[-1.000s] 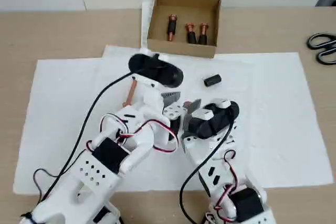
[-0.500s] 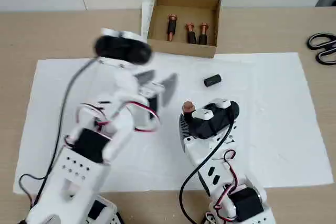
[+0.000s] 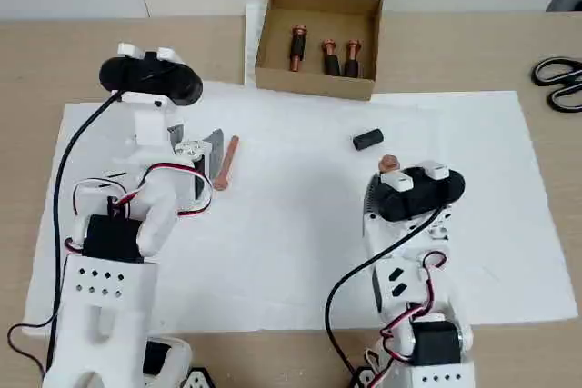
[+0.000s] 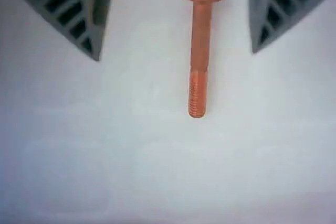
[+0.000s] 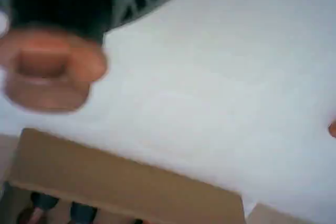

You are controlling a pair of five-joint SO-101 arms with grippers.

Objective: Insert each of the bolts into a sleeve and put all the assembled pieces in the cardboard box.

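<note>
- High view, nearest the front edge of the light wooden bench: the right tool stands over the white padded sheet, right of the middle. It is closed on a copper-coloured flanged metal bolt, whose head points toward the far edge.
- Farther in and toward the left edge, the left tool hangs with its jaws wide apart and empty. The left wrist view shows a second copper-coloured bolt lying flat on the sheet between the two fingers, touching neither.
- Just beyond the right tool, and apart from it, a short black cylindrical sleeve lies on its side.
- Handling, as a judgement: the bolts look small, light and rigid, and their smooth round shanks could roll or slip.
  - The lying bolt is best pinched across the plain shank just under the flange, which leaves the thread free to enter a sleeve.
  - The sleeve looks stiff and also likely to roll, so it should be taken across its curved side with the bore ends left open.
- At the middle of the far edge sits the brown cardboard box, holding three assembled bolt-and-sleeve pieces side by side.
- By the right edge, black-handled scissors lie off the sheet.
</note>
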